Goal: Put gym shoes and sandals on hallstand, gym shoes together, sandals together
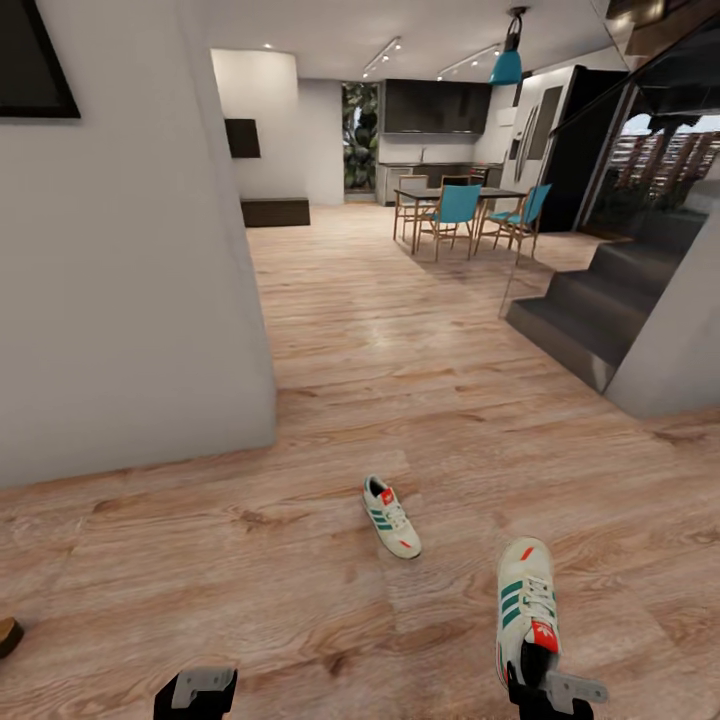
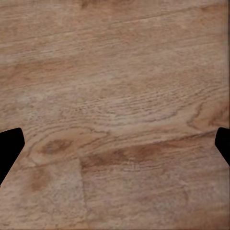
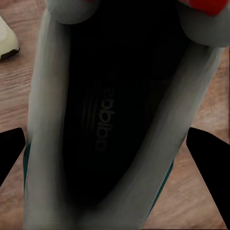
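**Operator:** Right end effector [image 1: 548,690] is closest to my head camera, at the bottom edge, with one gym shoe [image 1: 526,610] just ahead of it, heel end toward me. The right wrist view looks straight down into that shoe's dark opening [image 3: 112,120], fingers spread wide on either side of it. I judge it's gripping the shoe by its sides and holding it up off the floor.

**Spotter:** And the left?

**Operator:** Left end effector [image 1: 196,692] is low at the frame edge, open and empty, with bare corridor floor [image 2: 115,96] under its camera.

**Spotter:** What could go wrong?

**Operator:** With the fingers outside the soft collar, the shoe may tip or slip out on the way.

**Spotter:** The rest?

**Operator:** Second gym shoe [image 1: 392,516] lies on the floor well apart from the first, ahead and to its left. Something brown [image 1: 8,634] shows at the far left edge, perhaps a sandal; too little to say. A white wall corner [image 1: 130,300] stands on my left, dark stairs [image 1: 600,310] on my right, and a dining table with blue chairs [image 1: 460,205] far down the room.
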Controlling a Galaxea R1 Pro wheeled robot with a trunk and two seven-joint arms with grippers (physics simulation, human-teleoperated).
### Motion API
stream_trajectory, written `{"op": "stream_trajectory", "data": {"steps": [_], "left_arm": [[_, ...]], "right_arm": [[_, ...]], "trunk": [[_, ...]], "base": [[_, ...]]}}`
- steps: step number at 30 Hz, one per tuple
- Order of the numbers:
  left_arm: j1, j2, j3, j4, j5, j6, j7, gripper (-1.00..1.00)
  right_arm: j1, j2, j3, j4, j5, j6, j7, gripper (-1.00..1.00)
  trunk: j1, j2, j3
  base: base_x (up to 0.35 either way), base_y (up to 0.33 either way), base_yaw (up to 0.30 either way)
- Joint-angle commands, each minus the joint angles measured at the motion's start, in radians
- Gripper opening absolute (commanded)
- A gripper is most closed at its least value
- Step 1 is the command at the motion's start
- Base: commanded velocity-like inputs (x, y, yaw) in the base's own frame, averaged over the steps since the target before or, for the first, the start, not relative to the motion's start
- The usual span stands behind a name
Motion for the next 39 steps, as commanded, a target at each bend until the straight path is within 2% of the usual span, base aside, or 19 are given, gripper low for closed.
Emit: {"op": "stream_trajectory", "data": {"steps": [1,29,39], "left_arm": [[0.000,-0.001,0.007,0.001,-0.003,-0.003,-0.005,1.00],[0.000,0.000,0.007,0.001,-0.003,-0.003,-0.005,1.00],[0.000,-0.001,0.007,0.001,-0.004,-0.003,-0.005,1.00]], "right_arm": [[-0.001,0.000,0.002,0.001,-0.011,-0.004,0.001,-1.00],[-0.001,-0.002,-0.001,-0.004,-0.015,-0.005,-0.004,-1.00],[-0.001,-0.003,-0.002,-0.008,-0.017,-0.005,-0.002,-1.00]], "trunk": [[0.000,0.000,-0.001],[0.000,0.000,-0.001],[0.000,0.000,-0.001]], "base": [[0.000,0.189,-0.264],[0.027,0.294,-0.263],[0.159,0.301,-0.071]]}}
